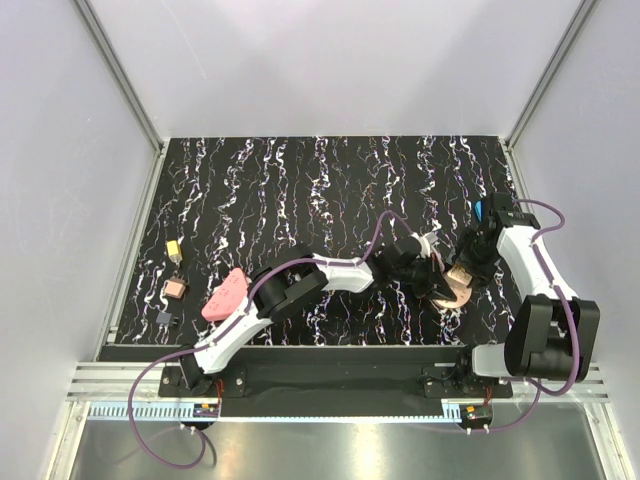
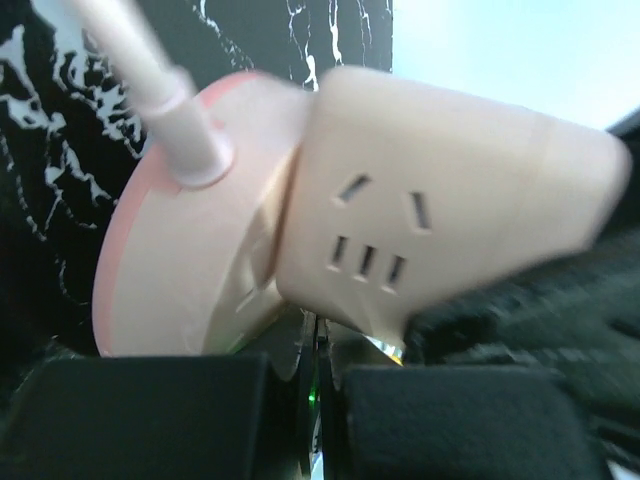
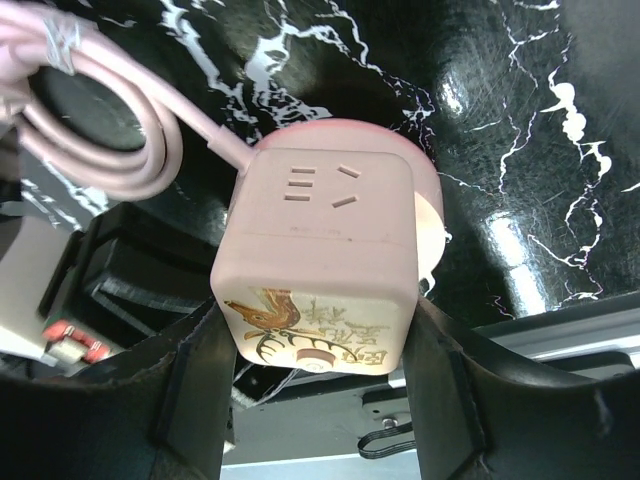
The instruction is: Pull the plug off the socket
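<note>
Right tool (image 3: pixel 318 372) clamped around socket cube (image 3: pixel 320 235), round base (image 3: pixel 428 190) touching behind

Right fingers (image 3: pixel 440 380) clamp the pink socket cube (image 3: pixel 318 240), cord (image 3: pixel 110 120) looped behind.

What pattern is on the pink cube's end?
The pale pink cube socket carries a brown-and-gold bird-like picture with writing; right wrist view shows it best.
</note>
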